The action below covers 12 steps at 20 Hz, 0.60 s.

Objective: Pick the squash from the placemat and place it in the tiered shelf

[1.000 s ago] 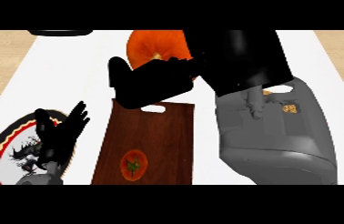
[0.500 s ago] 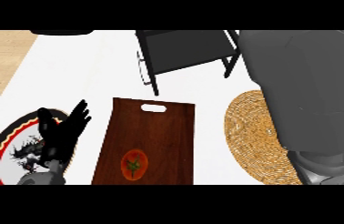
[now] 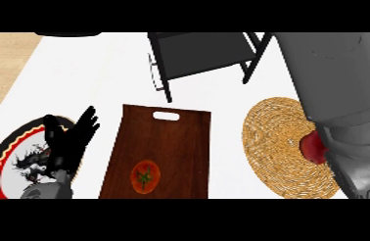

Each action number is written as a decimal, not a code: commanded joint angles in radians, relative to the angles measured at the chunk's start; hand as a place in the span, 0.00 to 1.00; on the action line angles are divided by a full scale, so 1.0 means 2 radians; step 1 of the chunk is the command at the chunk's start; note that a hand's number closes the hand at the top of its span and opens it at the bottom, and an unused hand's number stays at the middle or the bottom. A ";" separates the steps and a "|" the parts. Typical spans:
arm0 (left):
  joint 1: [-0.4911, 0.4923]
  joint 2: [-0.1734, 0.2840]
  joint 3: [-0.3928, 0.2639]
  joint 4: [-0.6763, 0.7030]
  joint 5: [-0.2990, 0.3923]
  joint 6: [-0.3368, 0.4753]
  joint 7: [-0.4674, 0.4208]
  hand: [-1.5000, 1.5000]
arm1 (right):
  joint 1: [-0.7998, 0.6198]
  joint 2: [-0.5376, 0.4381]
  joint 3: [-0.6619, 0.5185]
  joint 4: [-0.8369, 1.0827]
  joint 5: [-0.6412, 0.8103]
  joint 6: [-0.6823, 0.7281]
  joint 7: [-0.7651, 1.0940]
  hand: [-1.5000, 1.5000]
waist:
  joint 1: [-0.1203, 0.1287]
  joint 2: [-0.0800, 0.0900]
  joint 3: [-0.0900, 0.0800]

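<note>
The black tiered shelf (image 3: 206, 54) stands at the back of the counter, and its visible tier is bare. The round woven placemat (image 3: 278, 137) lies at the right. My grey right forearm (image 3: 329, 88) crosses the placemat's right side and runs up past the picture's top, so the right hand is out of sight. No orange squash shows anywhere. A dark red rounded thing (image 3: 313, 147) peeks out beside the forearm on the placemat; I cannot tell what it is. My left hand (image 3: 69, 139) rests open, fingers up, over a plate at the left.
A brown wooden cutting board (image 3: 170, 147) with a handle slot lies in the middle, a tomato (image 3: 145, 176) on its near end. A patterned plate (image 3: 22, 156) with a red and black rim sits at the lower left. A dark object (image 3: 69, 34) sits at the back left.
A second ago the right hand held the orange squash over the shelf. Now hand and squash are out of sight, the forearm has swung right, and a red thing shows beside it.
</note>
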 commanded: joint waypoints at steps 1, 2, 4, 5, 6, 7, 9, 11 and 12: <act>-0.008 -0.003 0.004 0.010 -0.002 0.004 0.002 0.50 | 0.017 -0.010 0.005 0.064 0.019 -0.026 -0.081 1.00 | 0.000 0.001 -0.001; 0.014 -0.009 -0.008 -0.009 0.001 -0.005 0.006 0.50 | 0.014 0.004 0.011 0.092 0.035 -0.055 -0.088 1.00 | 0.006 0.002 -0.001; 0.007 0.003 -0.001 -0.025 0.004 -0.005 0.027 0.50 | -0.017 0.014 0.005 0.114 0.039 -0.069 -0.080 1.00 | 0.003 0.000 -0.001; -0.005 -0.009 -0.007 -0.003 -0.008 0.005 0.018 0.50 | -0.015 0.015 0.000 0.134 0.038 -0.076 -0.096 1.00 | 0.002 0.001 -0.001; -0.008 0.002 0.003 0.001 0.004 -0.012 0.015 0.50 | -0.044 0.008 -0.008 0.162 0.041 -0.077 -0.095 1.00 | 0.005 0.002 -0.001; 0.014 0.007 -0.001 -0.039 0.005 -0.011 0.032 0.50 | -0.028 0.000 -0.014 0.167 0.036 -0.079 -0.117 1.00 | 0.006 0.001 -0.001; -0.002 -0.008 -0.011 -0.016 -0.011 0.004 0.026 0.50 | -0.039 0.011 -0.009 0.196 0.051 -0.106 -0.128 1.00 | 0.006 0.002 -0.001; 0.004 -0.006 0.001 0.013 -0.004 -0.012 -0.015 0.50 | -0.047 0.013 -0.010 0.221 0.056 -0.114 -0.138 1.00 | 0.006 0.003 -0.001; -0.008 -0.020 -0.014 -0.011 -0.016 0.015 0.027 0.50 | -0.053 0.004 -0.019 0.233 0.050 -0.115 -0.159 1.00 | 0.007 0.003 -0.001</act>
